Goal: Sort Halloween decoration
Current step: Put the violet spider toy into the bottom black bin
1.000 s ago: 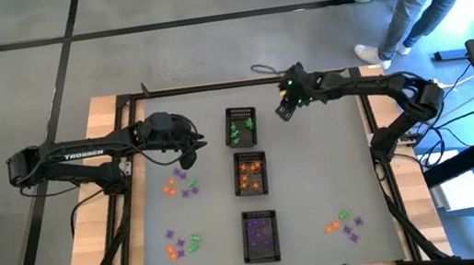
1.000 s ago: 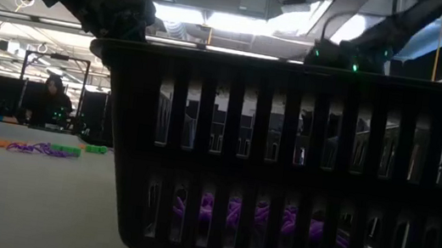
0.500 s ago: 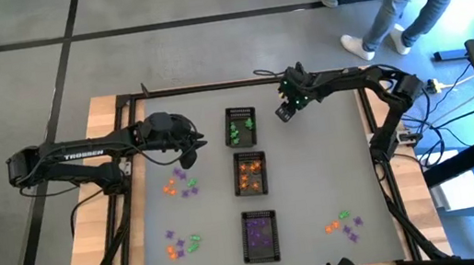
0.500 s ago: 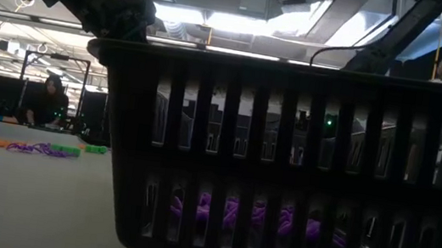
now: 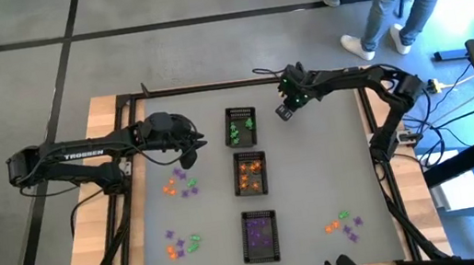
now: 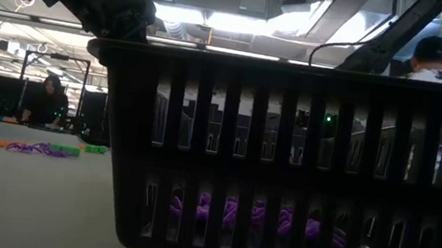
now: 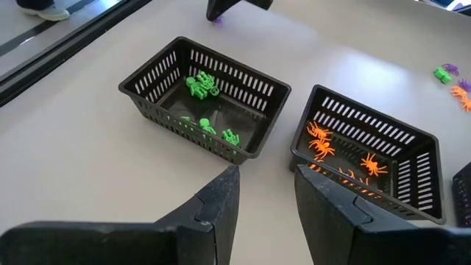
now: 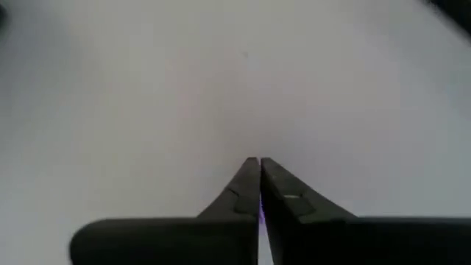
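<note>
Between the right claw's [image 8: 259, 193] shut tips, a barely visible purple trinket [image 8: 260, 214] shows.

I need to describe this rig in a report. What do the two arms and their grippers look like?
Both arms are dark, jointed and slim. The left arm carries white TROSSEN lettering along its link. The right arm shows a small green light near its wrist, with dark cables trailing by its base. The left gripper has two flat, dark, tapered fingers; the right gripper has matching dark fingers narrowing to points.
</note>
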Robot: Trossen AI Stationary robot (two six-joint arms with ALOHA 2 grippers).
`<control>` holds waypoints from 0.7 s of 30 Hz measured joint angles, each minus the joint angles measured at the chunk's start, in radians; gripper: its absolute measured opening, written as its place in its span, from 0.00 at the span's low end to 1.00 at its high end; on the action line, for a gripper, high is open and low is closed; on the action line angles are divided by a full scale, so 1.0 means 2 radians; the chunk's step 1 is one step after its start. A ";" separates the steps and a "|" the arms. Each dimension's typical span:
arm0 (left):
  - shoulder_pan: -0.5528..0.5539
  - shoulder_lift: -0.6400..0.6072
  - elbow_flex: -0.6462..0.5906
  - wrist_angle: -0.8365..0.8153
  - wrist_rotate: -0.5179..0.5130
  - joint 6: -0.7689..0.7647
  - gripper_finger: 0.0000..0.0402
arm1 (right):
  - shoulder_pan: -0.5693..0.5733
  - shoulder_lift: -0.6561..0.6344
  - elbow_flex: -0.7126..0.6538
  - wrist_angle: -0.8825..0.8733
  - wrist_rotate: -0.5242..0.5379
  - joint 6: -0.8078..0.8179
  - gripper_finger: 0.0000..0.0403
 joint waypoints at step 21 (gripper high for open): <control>0.000 0.000 0.000 0.000 0.000 -0.002 0.31 | 0.210 -0.080 0.075 -0.007 -0.062 -0.002 0.00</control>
